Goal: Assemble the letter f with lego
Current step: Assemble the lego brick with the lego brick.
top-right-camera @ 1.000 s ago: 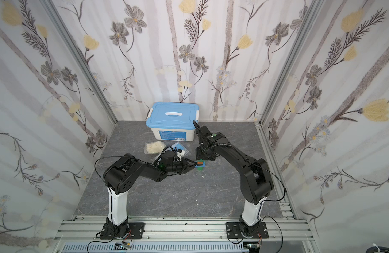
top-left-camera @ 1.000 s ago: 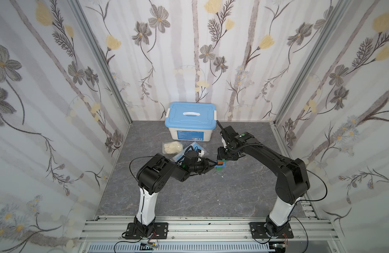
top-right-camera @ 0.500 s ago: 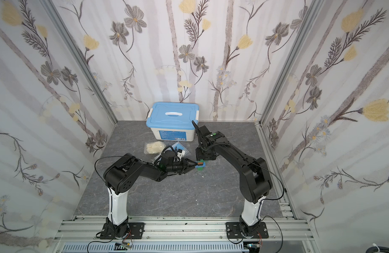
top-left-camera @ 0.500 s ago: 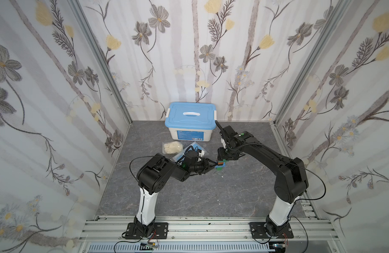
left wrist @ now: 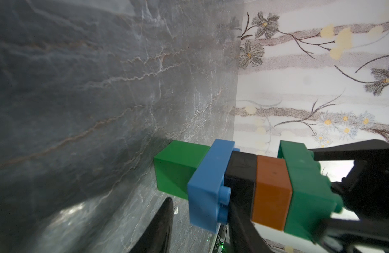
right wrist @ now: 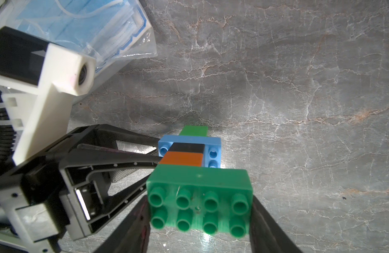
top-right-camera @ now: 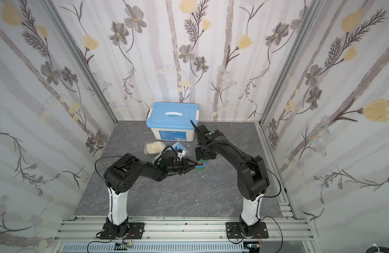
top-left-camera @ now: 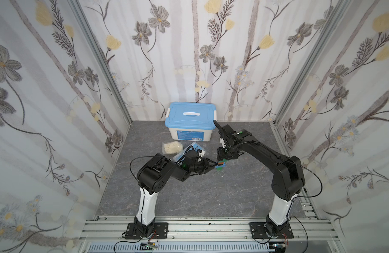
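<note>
Across the grey marbled table [top-left-camera: 211,192] the biggest thing is the blue-lidded box [top-left-camera: 190,122], standing at the far edge. The left arm [top-left-camera: 158,173] and right arm [top-left-camera: 266,153] lean in from the near side and meet in front of the box, near the table's middle. Between the box and the left arm lie a clear bag of pale gloves [top-left-camera: 172,147] and a pack of blue face masks [right wrist: 79,26] (mostly hidden by the left wrist in both top views).

The right gripper [right wrist: 200,219] comes down from above. Its fingers press on the two short ends of the long green brick [right wrist: 199,181], which sits studs up at the top of the letter f [top-left-camera: 221,165]. The left gripper [right wrist: 158,151] reaches in sideways, narrowed, its tips on either side of the blue brick's end.

The stack runs from a small green brick [left wrist: 176,170] at the bottom, through a blue brick [left wrist: 209,186] jutting to both sides, a black brick [left wrist: 241,170] and an orange brick [left wrist: 272,190], to the long green one. The small green brick seems to touch the table, though contact is hard to confirm.
</note>
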`<state>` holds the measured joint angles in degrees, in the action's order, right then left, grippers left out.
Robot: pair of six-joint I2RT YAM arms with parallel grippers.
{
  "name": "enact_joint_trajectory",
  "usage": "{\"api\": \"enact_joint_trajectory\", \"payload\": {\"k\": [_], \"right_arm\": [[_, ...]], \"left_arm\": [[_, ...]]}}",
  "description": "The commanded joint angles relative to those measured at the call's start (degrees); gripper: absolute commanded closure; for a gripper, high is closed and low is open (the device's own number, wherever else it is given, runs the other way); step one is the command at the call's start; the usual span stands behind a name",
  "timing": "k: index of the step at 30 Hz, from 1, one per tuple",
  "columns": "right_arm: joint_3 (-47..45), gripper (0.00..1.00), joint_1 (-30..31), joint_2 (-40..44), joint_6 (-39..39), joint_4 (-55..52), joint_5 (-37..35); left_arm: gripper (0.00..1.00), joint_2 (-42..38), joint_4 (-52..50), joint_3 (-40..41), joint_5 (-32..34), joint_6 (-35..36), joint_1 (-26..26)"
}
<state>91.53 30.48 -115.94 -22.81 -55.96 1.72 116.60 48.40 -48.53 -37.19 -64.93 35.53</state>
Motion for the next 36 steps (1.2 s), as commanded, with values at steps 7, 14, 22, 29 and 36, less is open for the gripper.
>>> {"api": "enact_joint_trajectory", "payload": {"k": [7,14,22,29,36], "right_arm": [[0.5,0.49,0.0,-3.3,2.0,-2.2,-1.8],[-0.5,0.50,0.0,-4.0,1.7,-1.1,-1.5],[0.3,0.42,0.0,-2.4,1.7,-1.6,-1.3],[1.4,0.36,0.0,-1.9,1.7,-2.2,-0.7],[1.9,0.27,0.0,-1.0,1.6,-2.1,-0.1]], "left_arm": [[0.57,0.4,-3.6,-0.1,1.2,-0.1,-0.2],[0.57,0.4,-3.5,0.1,1.2,-0.1,-0.3],[0.57,0.2,-3.8,0.1,1.2,-0.1,-0.3],[0.57,0.1,-4.3,0.0,1.2,0.0,-0.3],[0.57,0.0,-4.6,0.0,1.2,0.1,-0.3]]}}
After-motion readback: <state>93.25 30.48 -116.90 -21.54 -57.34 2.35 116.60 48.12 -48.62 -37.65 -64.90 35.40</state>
